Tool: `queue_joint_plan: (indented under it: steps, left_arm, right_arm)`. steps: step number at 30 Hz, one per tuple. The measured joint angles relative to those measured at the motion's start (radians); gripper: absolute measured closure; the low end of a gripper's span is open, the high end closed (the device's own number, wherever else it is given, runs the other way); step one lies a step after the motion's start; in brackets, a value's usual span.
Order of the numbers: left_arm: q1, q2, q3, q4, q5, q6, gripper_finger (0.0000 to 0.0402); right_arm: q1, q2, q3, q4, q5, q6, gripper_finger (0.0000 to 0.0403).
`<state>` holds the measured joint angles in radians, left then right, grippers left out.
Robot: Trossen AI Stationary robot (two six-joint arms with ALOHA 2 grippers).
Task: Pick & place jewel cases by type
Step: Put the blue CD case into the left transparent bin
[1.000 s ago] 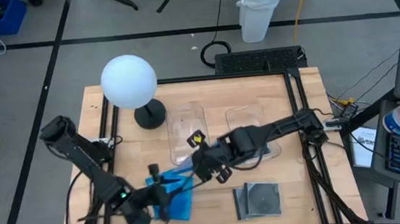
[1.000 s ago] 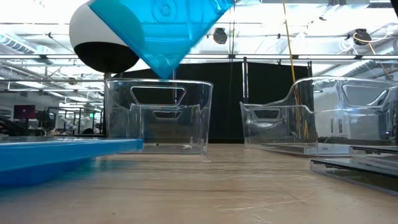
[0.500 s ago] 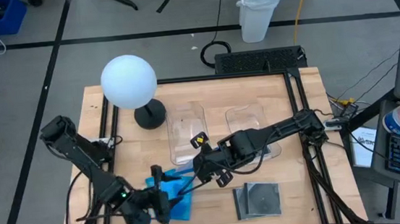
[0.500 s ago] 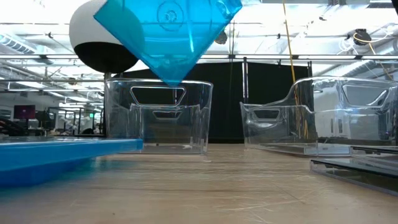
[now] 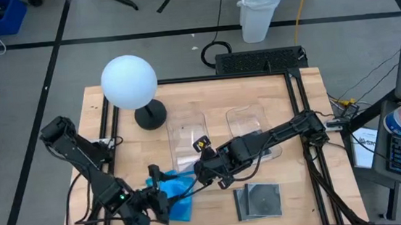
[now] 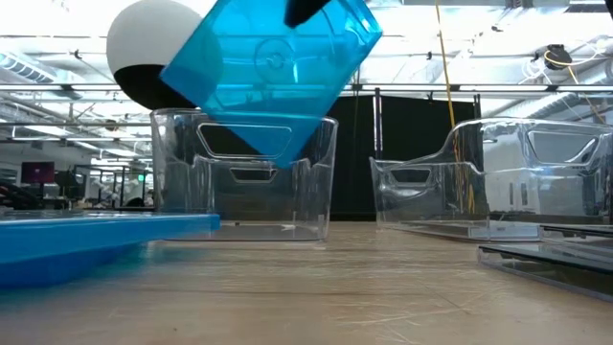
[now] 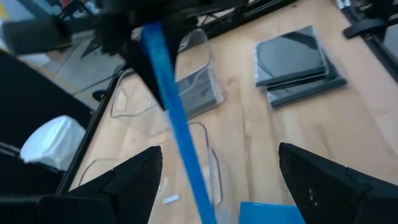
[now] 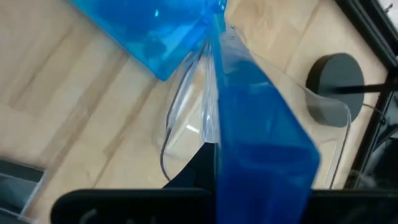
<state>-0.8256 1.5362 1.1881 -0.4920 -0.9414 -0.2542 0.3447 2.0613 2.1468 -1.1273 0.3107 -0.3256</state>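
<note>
A translucent bright blue square plastic jewel case [image 6: 273, 72] hangs tilted in the upper middle of the low view, pinched by the right gripper [image 5: 204, 172], whose fingers are clamped on it. In the high view that gripper sits at the centre of the frame, by the near edge of the left one of two clear rectangular plastic bins [image 6: 239, 172]. The low view shows the case's lower corner in line with that bin's rim; whether it is inside yet cannot be told.

More blue cases [image 5: 175, 198] lie on the wooden table [image 5: 287, 105] at the lower left of the high view, and a stack of dark grey cases [image 5: 259, 198] lies at the lower right. The second clear bin [image 6: 479, 177] stands to the right. The right bin already has a dark grey case in it, so the sorting is under way: this first blue case is likely about to be passed to the open left gripper, and the rest remain.

The left gripper [image 5: 161, 203] hovers by the blue pile, its fingers [image 7: 134, 177] spread wide and holding nothing.
</note>
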Motion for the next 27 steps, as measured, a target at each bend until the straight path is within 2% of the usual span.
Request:
queue_joint_plan:
  steps: [7,12,17,20,23,27]
  left_arm:
    - [0.070,0.000,-0.001,-0.013,0.054,-0.032,0.0078]
    - [0.105,0.000,-0.001,-0.059,0.066,-0.054,0.0078]
    - [0.139,0.000,-0.001,-0.070,0.134,-0.071,0.0078]
    - [0.158,0.000,-0.001,-0.103,0.142,-0.102,0.0081]
    - [0.183,0.001,-0.001,-0.143,0.168,-0.145,0.0107]
    - [0.205,0.001,-0.001,-0.172,0.205,-0.179,0.0177]
  right_arm:
    - [0.032,-0.011,0.000,0.033,0.007,-0.003,0.0390]
    - [0.040,-0.011,0.000,0.052,0.081,0.023,0.0390]
    - [0.044,-0.011,0.000,0.097,0.081,0.024,0.0390]
    - [0.043,-0.011,0.000,0.126,0.082,0.016,0.0390]
    - [0.043,-0.011,0.000,0.140,0.082,0.003,0.0390]
    - [0.043,-0.011,0.000,0.154,0.086,0.004,0.0390]
